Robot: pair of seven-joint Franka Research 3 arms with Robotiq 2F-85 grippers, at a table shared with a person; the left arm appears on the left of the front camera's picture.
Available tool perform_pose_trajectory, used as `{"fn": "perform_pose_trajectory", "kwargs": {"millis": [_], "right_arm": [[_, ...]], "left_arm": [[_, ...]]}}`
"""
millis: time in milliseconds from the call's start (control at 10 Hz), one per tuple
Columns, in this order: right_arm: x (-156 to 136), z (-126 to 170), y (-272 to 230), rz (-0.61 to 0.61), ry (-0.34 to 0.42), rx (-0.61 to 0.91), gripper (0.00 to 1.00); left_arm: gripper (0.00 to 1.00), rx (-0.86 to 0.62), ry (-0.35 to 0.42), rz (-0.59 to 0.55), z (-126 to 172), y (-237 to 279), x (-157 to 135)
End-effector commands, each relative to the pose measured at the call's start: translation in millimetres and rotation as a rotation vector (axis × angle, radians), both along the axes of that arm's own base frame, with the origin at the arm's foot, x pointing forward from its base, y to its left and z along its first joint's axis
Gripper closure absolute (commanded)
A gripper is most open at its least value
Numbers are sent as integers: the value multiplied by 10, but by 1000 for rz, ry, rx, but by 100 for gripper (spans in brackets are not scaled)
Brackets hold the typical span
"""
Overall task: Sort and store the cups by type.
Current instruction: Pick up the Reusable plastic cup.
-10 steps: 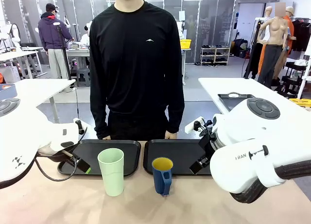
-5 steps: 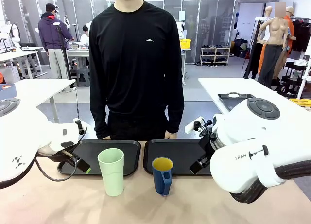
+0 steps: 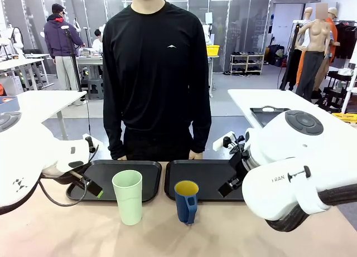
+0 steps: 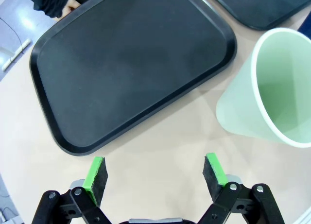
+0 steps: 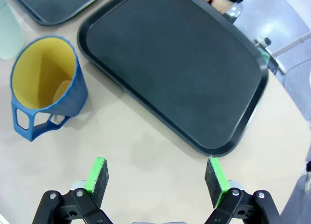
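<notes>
A tall pale mint-green cup (image 3: 128,197) stands upright on the table in front of the left black tray (image 3: 128,165). To its right a shorter dark blue cup (image 3: 186,202), yellow inside and with a handle, stands before the right black tray (image 3: 206,176). My left gripper (image 4: 155,173) hangs open over bare table, with the mint cup (image 4: 265,95) off to one side and the tray (image 4: 131,63) ahead. My right gripper (image 5: 156,178) is open too, over the table beside the blue cup (image 5: 46,88), and holds nothing.
A person in a black top stands at the far side, with hands (image 3: 195,154) resting at the table's edge behind the trays. In the front view the left gripper (image 3: 92,188) and right gripper (image 3: 226,188) flank the cups. Both trays are bare inside.
The right arm has shifted very slightly upward. The cups, the trays, the left arm and the person stand as before.
</notes>
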State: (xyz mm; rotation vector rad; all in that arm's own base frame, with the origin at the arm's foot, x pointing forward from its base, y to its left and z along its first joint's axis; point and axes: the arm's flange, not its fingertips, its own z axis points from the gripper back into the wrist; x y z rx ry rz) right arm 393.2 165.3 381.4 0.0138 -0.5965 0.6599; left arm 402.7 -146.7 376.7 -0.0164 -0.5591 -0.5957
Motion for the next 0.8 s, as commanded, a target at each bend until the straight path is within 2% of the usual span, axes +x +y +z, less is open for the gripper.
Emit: {"fn": "perform_pose_trajectory", "kwargs": {"millis": [0,300,700], "right_arm": [[-174,300,15,-66,-63,-35,0],[-417,969,61,-70,-180,-87,0],[-811,1772,55,-121,-264,-99,0]], "left_arm": [[0,37,-57,15,231,59,-57],[0,11,-129,-50,747,14,-270],[0,16,-246,-47,1369,-6,-676]]}}
